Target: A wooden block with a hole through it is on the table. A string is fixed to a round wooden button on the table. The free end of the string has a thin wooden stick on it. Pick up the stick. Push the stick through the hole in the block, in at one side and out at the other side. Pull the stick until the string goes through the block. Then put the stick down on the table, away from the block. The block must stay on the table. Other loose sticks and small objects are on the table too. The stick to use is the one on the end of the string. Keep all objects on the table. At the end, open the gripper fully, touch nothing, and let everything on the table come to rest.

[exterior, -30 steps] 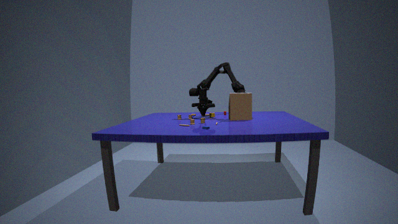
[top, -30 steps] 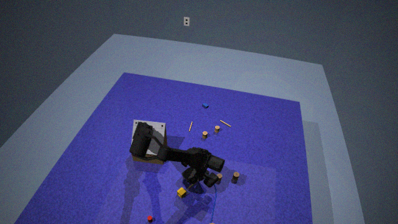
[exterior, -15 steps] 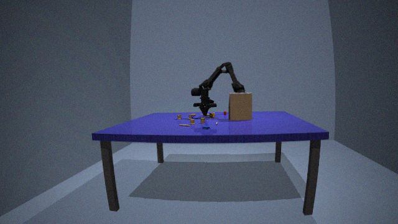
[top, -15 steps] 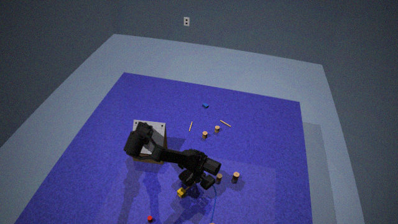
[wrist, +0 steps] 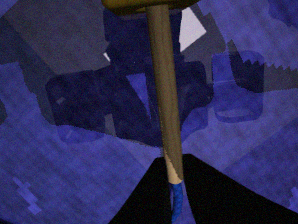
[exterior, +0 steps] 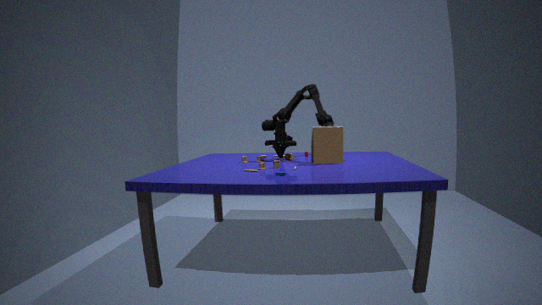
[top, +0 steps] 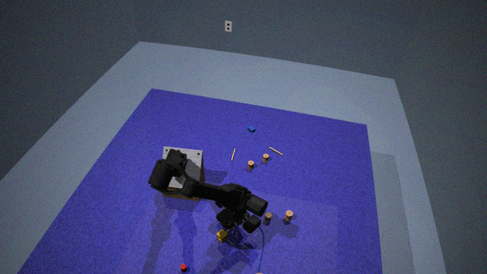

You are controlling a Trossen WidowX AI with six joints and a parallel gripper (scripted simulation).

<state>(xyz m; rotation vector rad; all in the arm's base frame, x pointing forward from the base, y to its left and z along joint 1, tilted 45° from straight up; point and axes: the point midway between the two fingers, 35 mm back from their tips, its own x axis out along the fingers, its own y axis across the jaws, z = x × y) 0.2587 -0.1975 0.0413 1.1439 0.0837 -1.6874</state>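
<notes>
Stick gripped by its string end, far tip at the yellow block

Fingers (top: 238, 226) (exterior: 280, 157) are clenched on the stick (top: 230, 229) (wrist: 165, 85) close to the end where the blue string (top: 262, 243) (exterior: 268, 159) (wrist: 176, 201) joins it. The step in hand looks like threading, and doing it well asks for a slow push along the stick's own length, with its tip centred on the hole and the wrist kept from twisting. A tip that catches the rim could shove the block or swivel the stick in the grip, so a snag would call for backing off slightly and realigning.

From the fingers, the stick reaches away from the string end, most of its length free for passing through. Its far tip meets or overlaps the near edge of the yellow block (top: 221, 235) (exterior: 289, 156) (wrist: 135, 6), presumably the one to thread; whether it is in the hole cannot be told, as the wrist view cuts the block off.

Farther out, the string curves over the table (top: 133, 125) (exterior: 288, 186) (wrist: 40, 165) to the button (top: 259, 272), at the bottom edge of the top view. It appears slack enough for a short push.
</notes>
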